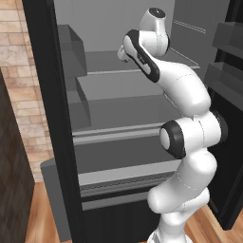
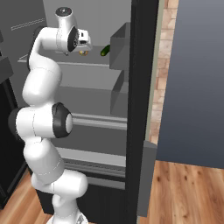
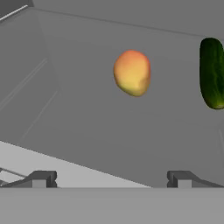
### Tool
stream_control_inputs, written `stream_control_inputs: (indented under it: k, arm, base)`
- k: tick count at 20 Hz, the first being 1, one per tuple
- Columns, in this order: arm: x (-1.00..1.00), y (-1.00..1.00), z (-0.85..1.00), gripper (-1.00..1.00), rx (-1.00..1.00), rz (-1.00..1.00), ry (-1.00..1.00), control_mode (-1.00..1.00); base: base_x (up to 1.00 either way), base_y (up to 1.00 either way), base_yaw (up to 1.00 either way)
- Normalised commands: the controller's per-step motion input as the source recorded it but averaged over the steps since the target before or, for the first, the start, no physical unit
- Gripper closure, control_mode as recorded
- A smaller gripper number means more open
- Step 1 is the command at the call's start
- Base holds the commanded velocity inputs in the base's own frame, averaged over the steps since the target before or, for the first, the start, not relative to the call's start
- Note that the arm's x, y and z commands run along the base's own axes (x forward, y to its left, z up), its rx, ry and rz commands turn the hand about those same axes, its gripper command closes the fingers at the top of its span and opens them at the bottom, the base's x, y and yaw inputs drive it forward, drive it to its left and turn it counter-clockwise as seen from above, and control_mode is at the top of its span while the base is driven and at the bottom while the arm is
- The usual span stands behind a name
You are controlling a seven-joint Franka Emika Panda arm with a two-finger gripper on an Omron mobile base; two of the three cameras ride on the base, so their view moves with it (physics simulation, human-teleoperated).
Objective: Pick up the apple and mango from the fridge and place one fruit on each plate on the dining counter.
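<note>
Hand view: smooth oval mango (image 3: 132,72), glossy cucumber (image 3: 212,73).

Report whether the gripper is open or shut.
Open. In the hand view the gripper shows its two fingertips far apart, with nothing between them; the mango lies ahead, unheld.

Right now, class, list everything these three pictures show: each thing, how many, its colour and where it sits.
fridge: one, black outside, grey inside, open in front of the arm.
shelves: several, grey, stacked inside the fridge.
door bins: boxy, grey, on the door edges.
mango: one, orange-yellow, on the upper shelf ahead of the gripper.
cucumber: one, dark green, on the same shelf beside the mango, apart from it.
brick wall: tan, beside the fridge.
floor: wooden, brown.
arm: one, white with dark joints, reaching into the fridge.
gripper: one, dark tips spread, holding nothing.
</note>
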Motion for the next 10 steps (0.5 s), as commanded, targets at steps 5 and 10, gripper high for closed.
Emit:
stream_control_inputs:
  k: [5, 10]
  arm:
    - [0.46, 0.00, 0.00, -1.00, -0.10, 0.02, 0.00, -1.00]
    - [0.46, 0.01, -0.05, -1.00, -0.08, 0.02, 0.00, -1.00]
  base:
    - [0.00, 0.00, 0.00]
    - [0.00, 0.00, 0.00]
